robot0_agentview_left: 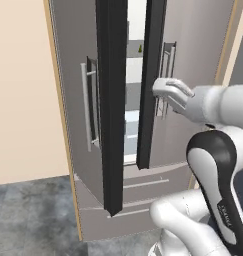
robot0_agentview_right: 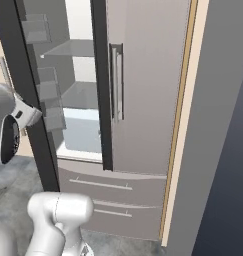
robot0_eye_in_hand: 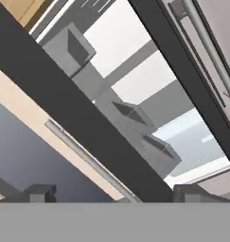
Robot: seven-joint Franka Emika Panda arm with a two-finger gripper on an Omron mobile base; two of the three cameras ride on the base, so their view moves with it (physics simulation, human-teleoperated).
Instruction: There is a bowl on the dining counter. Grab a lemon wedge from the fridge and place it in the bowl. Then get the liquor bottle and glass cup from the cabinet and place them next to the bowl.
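The fridge [robot0_agentview_left: 193, 60] fills the scene, grey steel with long bar handles. Its left door [robot0_agentview_left: 112, 110] stands swung out toward me, and the right door [robot0_agentview_right: 148, 85] is shut. Grey shelves [robot0_agentview_right: 78, 50] and door bins [robot0_eye_in_hand: 69, 47] show through the gap. A tiny yellowish thing [robot0_agentview_left: 140, 49] sits on an upper shelf; it may be the lemon wedge, but it is too small to tell. My gripper [robot0_agentview_left: 157, 91] hovers in front of the gap, open and holding nothing. In the hand view the gripper [robot0_eye_in_hand: 116, 194] straddles the left door's handle bar [robot0_eye_in_hand: 83, 156] without touching it. The bowl, dining counter, liquor bottle, glass cup and cabinet are out of view.
Two drawer fronts [robot0_agentview_right: 113, 192] lie below the fridge doors. A tan wall [robot0_agentview_left: 23, 100] stands left of the fridge and a tan-edged grey panel [robot0_agentview_right: 213, 125] on its right. The open door's dark edge [robot0_agentview_right: 23, 100] is close beside my arm.
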